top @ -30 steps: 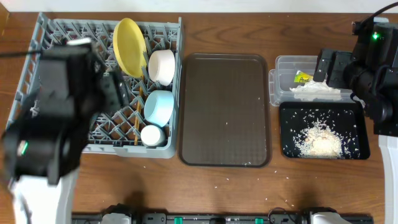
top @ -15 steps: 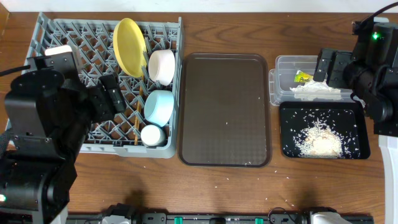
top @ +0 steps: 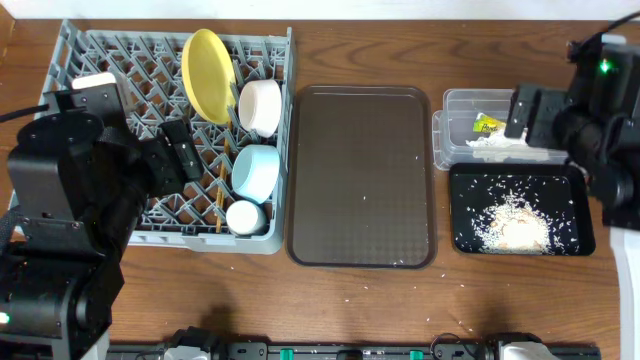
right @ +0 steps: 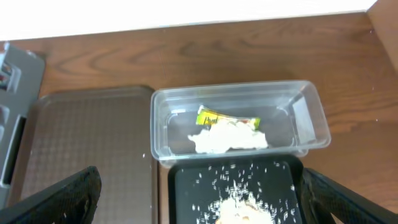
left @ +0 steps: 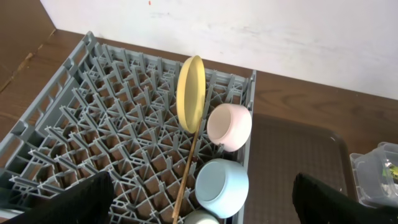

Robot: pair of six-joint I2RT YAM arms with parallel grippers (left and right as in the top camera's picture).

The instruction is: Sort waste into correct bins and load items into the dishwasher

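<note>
Overhead looks down; wrist views share the brown tray.

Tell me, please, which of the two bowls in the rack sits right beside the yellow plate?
The white bowl: it sits beside the upright yellow plate, while the light blue bowl lies further from it, next to the small white cup.

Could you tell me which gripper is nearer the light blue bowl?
Left. The left gripper hovers over the rack beside the light blue bowl; the right gripper is above the clear tub.
</note>
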